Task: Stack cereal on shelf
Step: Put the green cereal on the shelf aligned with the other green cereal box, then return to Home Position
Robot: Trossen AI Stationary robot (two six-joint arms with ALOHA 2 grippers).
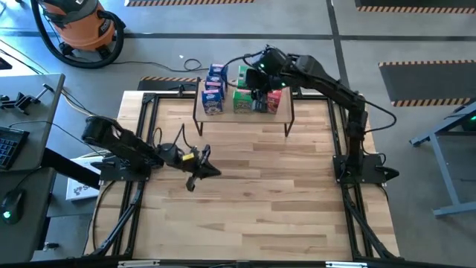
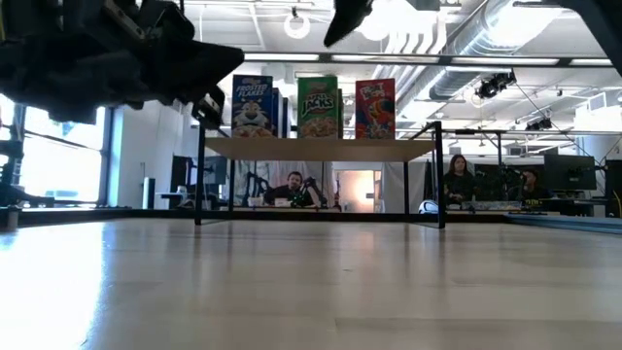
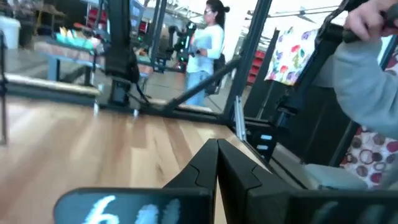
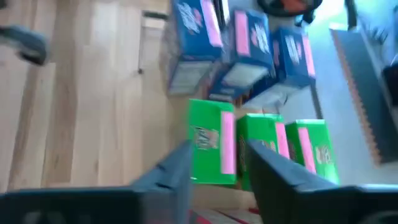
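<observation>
Nearest to us, the left gripper [image 1: 199,170] is held level well above the bare front-left part of the table [image 1: 253,208] with its fingers pressed together and nothing between them; that arm is moving.

Farther back stands the shelf [image 1: 286,113], and all the cereal we can see is already on it: blue boxes [image 1: 214,89] in a row at the left, green boxes [image 1: 242,97] in the middle, red boxes [image 1: 274,100] at the right. From table height the front of each row shows upright: a blue Frosted Flakes box [image 2: 252,105], a green Apple Jacks box [image 2: 317,107], and a red box [image 2: 374,108].

The right gripper [image 4: 216,163] hovers over the shelf above the green and red rows. Its fingers [image 4: 177,168] stand part open in the air clear of the boxes, and we cannot tell whether they hold anything.

We judge these small cardboard boxes to be very light, stiff along the edges but easy to dent on the broad printed faces, and a little slick. We think the best hold is across the narrow sides near the top, with a gentle squeeze. Packed this tightly, a nudge to one could tip its neighbours.
</observation>
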